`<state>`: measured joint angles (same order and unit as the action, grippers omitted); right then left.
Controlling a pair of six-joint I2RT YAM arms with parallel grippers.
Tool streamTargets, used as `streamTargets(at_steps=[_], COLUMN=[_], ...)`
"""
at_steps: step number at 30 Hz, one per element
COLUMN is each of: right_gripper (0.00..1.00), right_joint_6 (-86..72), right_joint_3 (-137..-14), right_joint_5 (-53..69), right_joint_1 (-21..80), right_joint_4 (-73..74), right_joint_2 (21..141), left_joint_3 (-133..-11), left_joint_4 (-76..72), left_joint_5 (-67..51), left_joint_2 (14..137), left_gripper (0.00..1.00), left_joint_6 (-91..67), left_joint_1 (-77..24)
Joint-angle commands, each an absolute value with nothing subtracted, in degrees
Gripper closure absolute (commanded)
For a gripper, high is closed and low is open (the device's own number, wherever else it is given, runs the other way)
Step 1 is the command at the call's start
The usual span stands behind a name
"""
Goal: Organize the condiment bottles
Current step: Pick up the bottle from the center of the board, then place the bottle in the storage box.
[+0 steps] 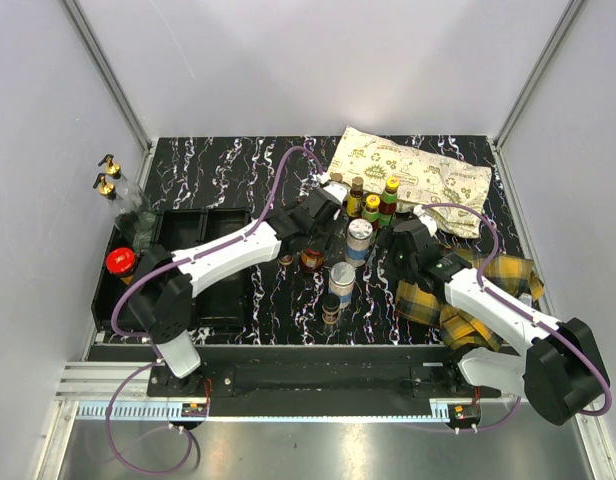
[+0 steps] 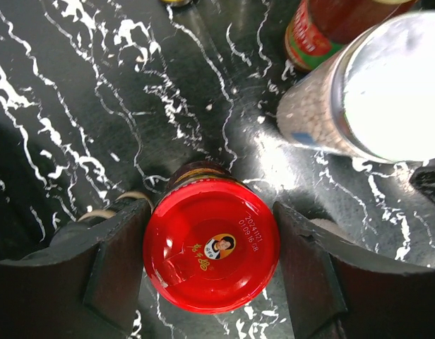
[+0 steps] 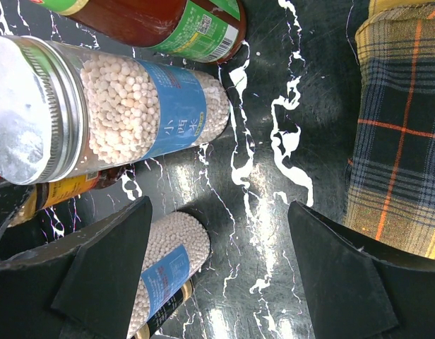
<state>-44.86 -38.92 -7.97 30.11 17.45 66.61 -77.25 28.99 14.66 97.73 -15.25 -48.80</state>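
Observation:
In the left wrist view a red-lidded jar (image 2: 212,244) stands upright on the black marble table, and my left gripper (image 2: 212,244) is shut on its lid, one finger on each side. A silver-lidded shaker (image 2: 373,92) and a red sauce bottle (image 2: 323,28) stand just beyond it. My right gripper (image 3: 219,212) is open over bare tabletop, with a shaker of white pellets (image 3: 168,261) beside its left finger and another shaker (image 3: 126,106) further on. From above, my left gripper (image 1: 320,228) and right gripper (image 1: 403,240) flank the cluster of shakers (image 1: 359,240) and sauce bottles (image 1: 371,208).
A black compartment tray (image 1: 203,225) lies at the left, with a red-lidded jar (image 1: 120,262) at its left end. Gold-capped clear bottles (image 1: 110,175) stand at the back left. A patterned bag (image 1: 408,175) lies behind the cluster. A plaid cloth (image 1: 463,324) lies at the right.

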Motion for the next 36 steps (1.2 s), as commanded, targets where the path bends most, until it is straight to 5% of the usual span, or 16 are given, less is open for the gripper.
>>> streamTargets(at_steps=[1, 15, 36], right_gripper=[0.12, 0.12, 0.09], right_joint_6=[-45.26, -45.0, -42.19], right_joint_3=[-39.11, -38.58, -38.05], right_joint_5=[-9.76, -10.19, -10.55], right_joint_1=[30.59, 30.5, 30.5], right_joint_4=[17.23, 17.49, 17.58], right_joint_2=[66.27, 64.43, 62.75], left_joint_3=[-81.38, -81.91, -76.91], left_joint_4=[27.95, 29.7, 46.75], left_joint_5=[16.62, 12.48, 36.47], left_joint_2=[91.59, 80.51, 61.09], left_gripper=[1.0, 1.0, 1.0], left_joint_6=[-15.03, -15.2, -24.69], left_joint_1=[-48.78, -48.69, -45.19])
